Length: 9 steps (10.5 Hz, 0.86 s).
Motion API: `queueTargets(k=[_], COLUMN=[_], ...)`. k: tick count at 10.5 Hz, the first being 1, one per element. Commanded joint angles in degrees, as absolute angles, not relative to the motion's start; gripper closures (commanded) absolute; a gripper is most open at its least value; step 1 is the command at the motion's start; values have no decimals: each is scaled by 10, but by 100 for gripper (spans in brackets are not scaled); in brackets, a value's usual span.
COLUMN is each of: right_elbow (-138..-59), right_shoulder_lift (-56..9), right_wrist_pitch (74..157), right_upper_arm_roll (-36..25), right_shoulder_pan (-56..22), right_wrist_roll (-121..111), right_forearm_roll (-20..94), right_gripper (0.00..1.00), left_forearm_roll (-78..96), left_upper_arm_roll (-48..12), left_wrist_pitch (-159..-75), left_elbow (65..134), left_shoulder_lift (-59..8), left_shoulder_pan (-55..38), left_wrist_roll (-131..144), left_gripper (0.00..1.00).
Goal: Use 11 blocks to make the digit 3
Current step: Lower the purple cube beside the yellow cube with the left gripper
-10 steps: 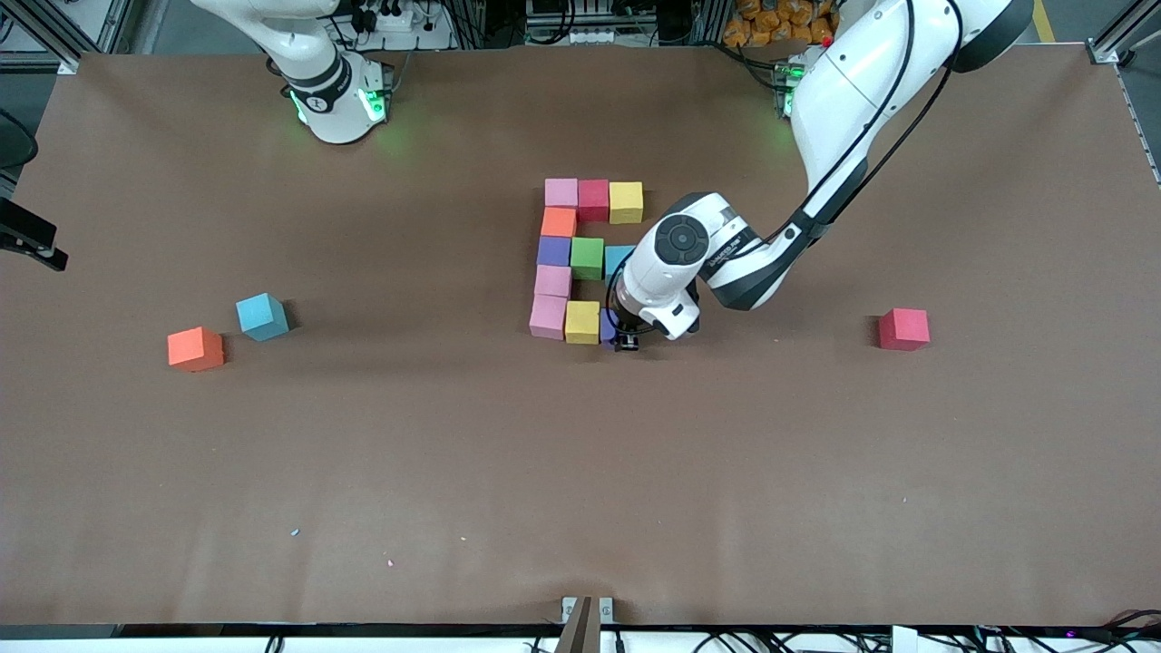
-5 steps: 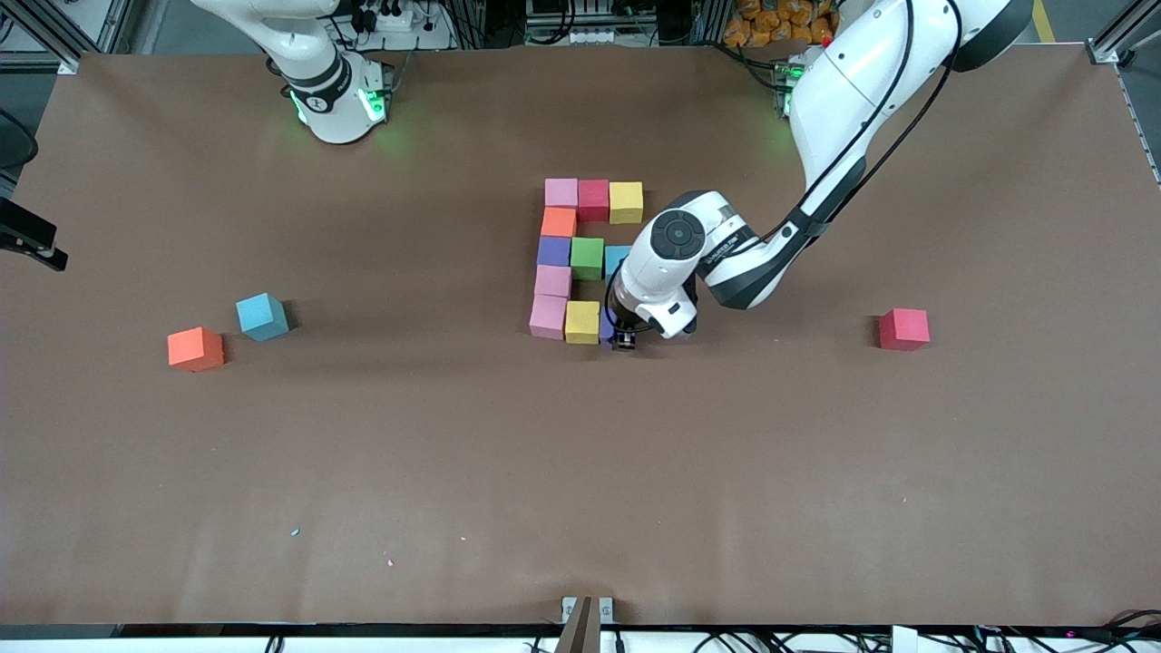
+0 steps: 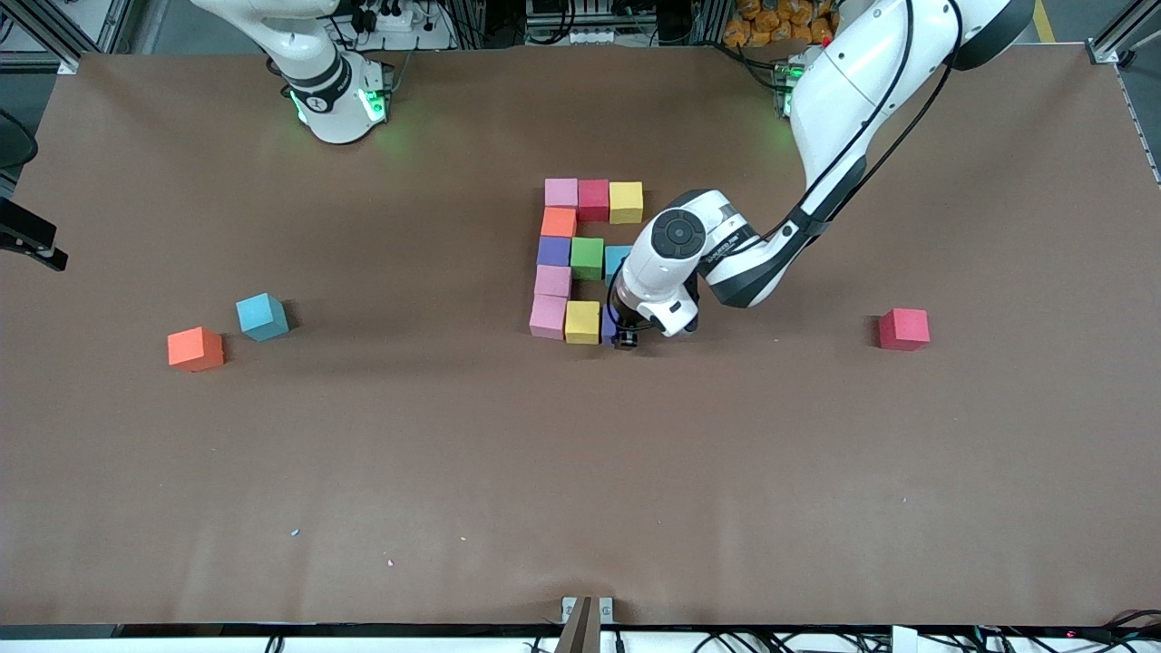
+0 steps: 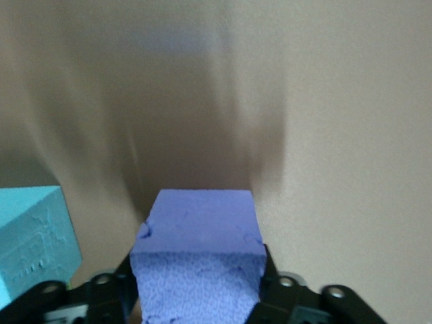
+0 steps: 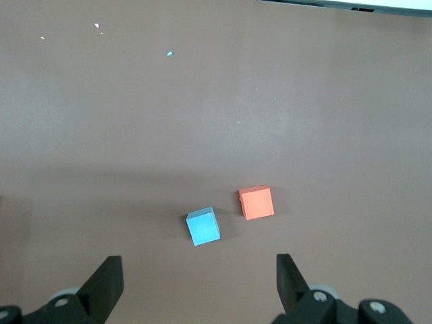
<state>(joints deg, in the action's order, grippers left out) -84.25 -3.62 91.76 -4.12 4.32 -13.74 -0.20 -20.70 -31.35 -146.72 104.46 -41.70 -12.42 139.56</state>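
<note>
Purple block point(image 4: 199, 243) now rests at three o'clock of the yellow block point(image 3: 581, 321), likely finishing the digit's bottom row. The left gripper point(image 3: 625, 339) has nudged it inward; whether it grips or has released, I cannot tell. The right gripper point(image 5: 199, 280) waits, spread wide and empty.

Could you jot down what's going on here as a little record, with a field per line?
Figure: eleven blocks in rows on the table, pink block at the corner
Left gripper: down at the purple block, which sits beside the yellow block
Right gripper: open, waiting above a loose blue block and orange block
Spare: red block, alone toward the left arm's end
</note>
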Motion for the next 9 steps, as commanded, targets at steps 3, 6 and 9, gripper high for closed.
queueTargets(k=[3, 6, 9], right_elbow=[-831, -831, -831], right_shoulder_lift=[-40, -40, -40], right_wrist_pitch=[913, 912, 914], right_upper_arm_roll=[-33, -33, -33], right_shoulder_pan=[56, 56, 57], right_wrist_roll=[-138, -138, -138], right_forearm_roll=[4, 4, 4], right_gripper=[0, 0, 0], left_forearm_roll=[-208, -208, -210], left_upper_arm_roll=[-323, -339, -345], left_wrist_pitch=[-1456, -1413, -1369], left_elbow=[1056, 1055, 1049], left_shoulder_lift=[-391, -360, -301], left_shoulder_pan=[-118, -117, -98], left_wrist_roll=[1402, 1402, 1365], left_gripper=[0, 0, 0])
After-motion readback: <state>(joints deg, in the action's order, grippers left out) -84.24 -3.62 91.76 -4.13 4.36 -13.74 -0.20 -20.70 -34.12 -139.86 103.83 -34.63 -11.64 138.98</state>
